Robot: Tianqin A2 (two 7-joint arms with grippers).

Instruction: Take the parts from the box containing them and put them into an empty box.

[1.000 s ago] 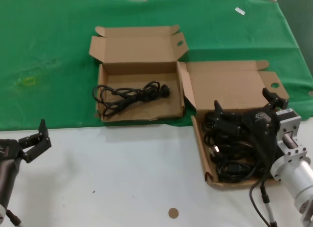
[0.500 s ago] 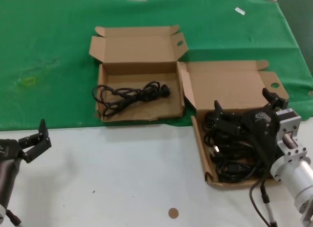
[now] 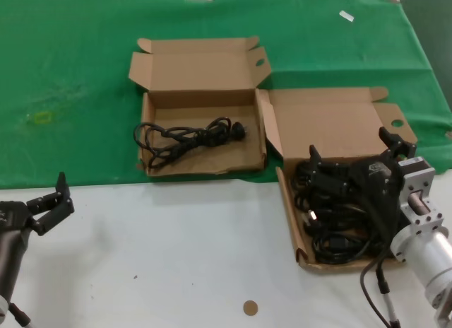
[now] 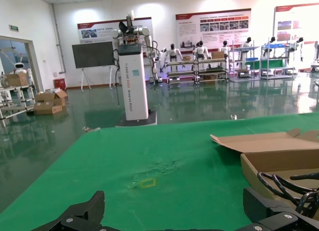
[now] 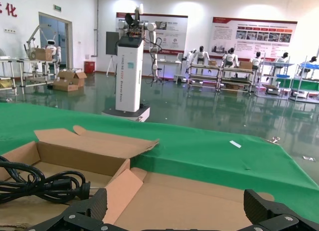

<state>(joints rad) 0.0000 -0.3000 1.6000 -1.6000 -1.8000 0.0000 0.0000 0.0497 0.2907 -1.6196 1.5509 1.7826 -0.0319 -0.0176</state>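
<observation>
- Nothing had visibly changed over the last second: the head view matched the two earlier ones, with both arms and every cord in the same place.
- The right pincer (image 3: 349, 158) hung low over the box containing them (image 3: 295, 229), its fingers spread wide above the heap of parts (image 3: 335, 225) and closed on nothing.
- One cord (image 3: 187, 138) already lay in the empty box (image 3: 205, 95), which sat on the green cloth (image 3: 70, 73) to the robot's left of the full one.
- The left pincer (image 3: 53, 204) waited open over the white surface (image 3: 176, 257), well apart from both boxes.
- My reading was that the right arm was pausing before a grasp; most of the parts were still to be moved, so the task looked barely begun.
</observation>
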